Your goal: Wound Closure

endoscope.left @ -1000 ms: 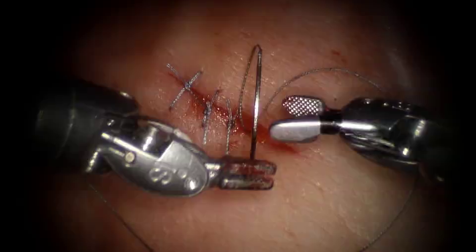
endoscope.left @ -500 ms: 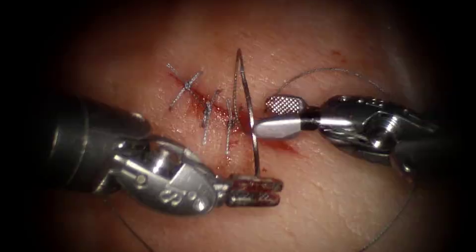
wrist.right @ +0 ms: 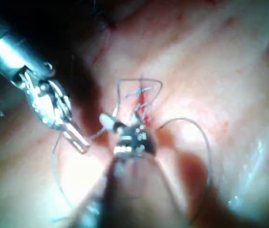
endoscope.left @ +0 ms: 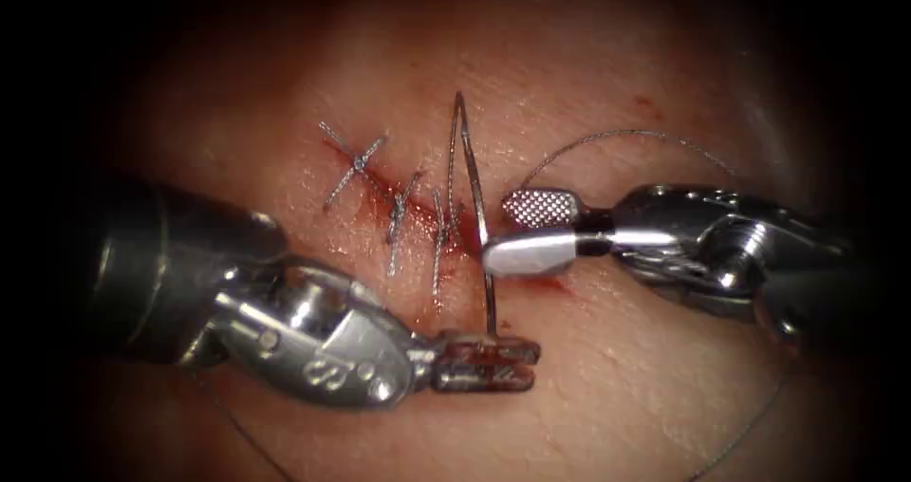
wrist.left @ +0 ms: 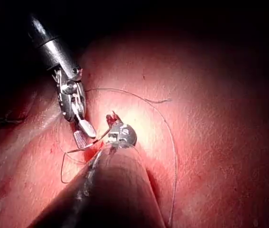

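- The left tool (endoscope.left: 484,363) sits on the near side of the cut (endoscope.left: 446,231), with its red-smeared jaws pressed together on the needle (endoscope.left: 472,207) close to one end of its curve.
- From that grip the needle stands up and arcs away over the cut. Its far end is up around the far lip, and I can't tell if any of it is actually in the tissue (endoscope.left: 617,378) right now.
- The right tool (endoscope.left: 517,231) comes in from the right with its jaws spread wide, holding nothing. The lower jaw's tip is right against the needle's shaft, about mid-curve.
- The thread (endoscope.left: 626,136) loops over the tissue to the right of the cut and trails off behind the right tool, toward the near right.
- Three finished stitches (endoscope.left: 394,216) cross the cut just left of the needle, with red fluid (endoscope.left: 546,281) along the line.
- The left wrist view shows the left tool (wrist.left: 120,133) next to the open right tool (wrist.left: 82,133).
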Action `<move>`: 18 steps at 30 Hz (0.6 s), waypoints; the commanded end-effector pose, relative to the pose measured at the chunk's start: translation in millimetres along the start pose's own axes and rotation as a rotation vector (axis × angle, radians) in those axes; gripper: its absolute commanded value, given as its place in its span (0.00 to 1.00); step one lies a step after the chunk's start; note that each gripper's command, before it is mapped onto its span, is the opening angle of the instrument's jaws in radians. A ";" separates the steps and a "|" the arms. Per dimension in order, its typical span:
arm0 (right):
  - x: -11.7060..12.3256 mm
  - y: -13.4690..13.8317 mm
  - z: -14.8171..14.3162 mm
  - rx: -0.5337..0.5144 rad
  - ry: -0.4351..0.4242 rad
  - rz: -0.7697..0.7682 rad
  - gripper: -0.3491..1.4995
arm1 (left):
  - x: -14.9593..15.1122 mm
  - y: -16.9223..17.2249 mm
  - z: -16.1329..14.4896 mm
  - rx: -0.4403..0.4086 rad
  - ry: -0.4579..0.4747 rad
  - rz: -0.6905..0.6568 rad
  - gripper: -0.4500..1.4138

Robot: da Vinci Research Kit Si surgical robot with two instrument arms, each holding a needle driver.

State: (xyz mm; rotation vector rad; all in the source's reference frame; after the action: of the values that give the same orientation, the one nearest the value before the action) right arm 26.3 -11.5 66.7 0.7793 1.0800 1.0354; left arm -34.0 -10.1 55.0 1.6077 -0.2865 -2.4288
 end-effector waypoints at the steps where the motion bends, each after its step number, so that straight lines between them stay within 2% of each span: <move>1: -0.5 0.0 0.8 0.002 0.000 0.001 0.62 | -0.2 0.5 0.7 -0.001 0.001 -0.001 0.00; 12: 0.3 0.2 2.4 -0.005 -0.083 -0.001 0.55 | 0.0 0.6 1.0 -0.003 0.006 0.023 0.00; 16: 0.7 0.0 3.8 0.013 -0.110 -0.010 0.46 | 0.0 0.7 1.0 -0.004 0.008 0.030 0.00; 18: 0.8 -0.1 4.1 0.023 -0.114 -0.013 0.31 | 0.0 0.7 1.0 -0.003 0.008 0.036 0.00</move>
State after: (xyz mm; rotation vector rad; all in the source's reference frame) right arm 29.7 -10.4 67.3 0.8395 0.9962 0.9545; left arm -34.4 -10.4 55.1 1.5956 -0.3074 -2.3946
